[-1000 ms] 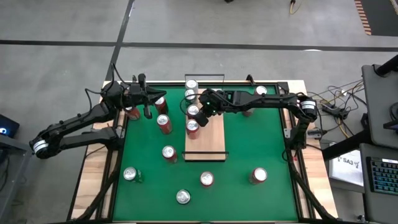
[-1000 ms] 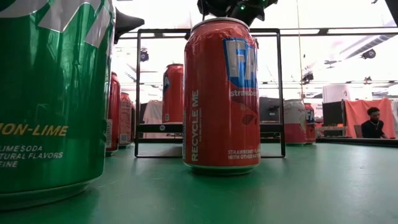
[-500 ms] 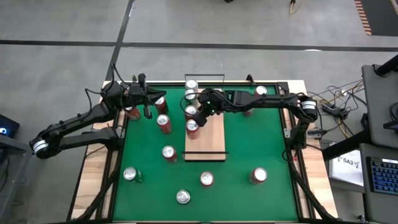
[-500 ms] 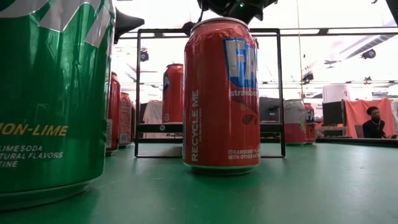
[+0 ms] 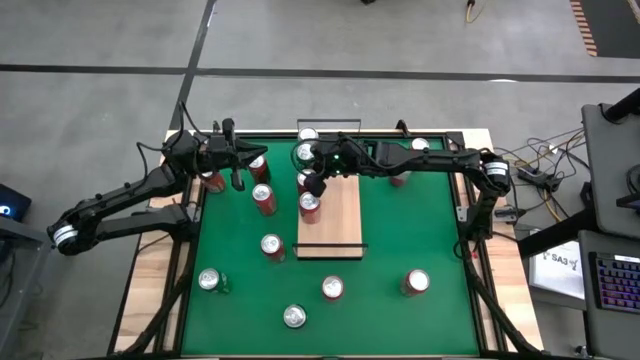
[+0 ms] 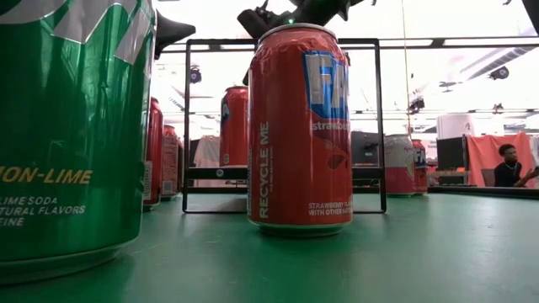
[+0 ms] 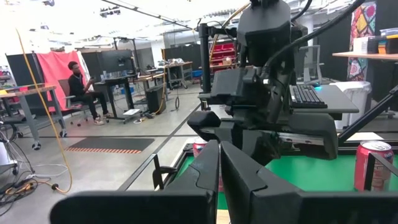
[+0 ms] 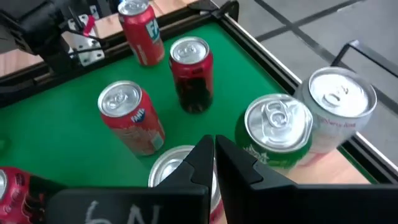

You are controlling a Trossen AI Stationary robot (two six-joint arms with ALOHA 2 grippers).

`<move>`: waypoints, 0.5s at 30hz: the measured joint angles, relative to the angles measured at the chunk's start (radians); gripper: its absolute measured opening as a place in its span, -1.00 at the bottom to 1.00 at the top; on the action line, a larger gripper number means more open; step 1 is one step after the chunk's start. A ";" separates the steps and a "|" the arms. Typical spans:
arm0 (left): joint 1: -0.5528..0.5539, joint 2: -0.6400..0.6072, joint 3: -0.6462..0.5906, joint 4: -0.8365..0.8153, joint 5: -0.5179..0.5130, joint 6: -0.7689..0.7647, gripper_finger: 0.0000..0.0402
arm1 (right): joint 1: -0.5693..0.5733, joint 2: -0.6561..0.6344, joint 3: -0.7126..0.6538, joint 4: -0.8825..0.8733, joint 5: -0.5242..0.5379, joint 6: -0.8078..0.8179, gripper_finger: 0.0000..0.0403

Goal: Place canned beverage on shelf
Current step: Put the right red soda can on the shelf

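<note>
Showing pale wood-grain shelf (image 5: 335, 215) | black end rails | cans aboard

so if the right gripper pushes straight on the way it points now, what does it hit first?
Probably the silver-topped can right under the shut right gripper. The green can sits just beside that line, so depth is hard to judge.

Glossy metal cans (image 5: 271, 245) stand on a matt green mat (image 5: 420, 230) beside the pale wood-grain shelf (image 5: 335, 220).
</note>
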 joint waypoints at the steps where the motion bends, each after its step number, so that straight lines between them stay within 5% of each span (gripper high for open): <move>1: 0.000 0.000 0.000 0.000 0.000 0.000 -1.00 | 0.000 0.003 0.000 0.002 0.000 -0.003 -0.96; 15: 0.000 -0.006 0.000 -0.008 0.000 0.000 -1.00 | -0.001 0.090 0.009 0.065 -0.055 -0.038 -0.96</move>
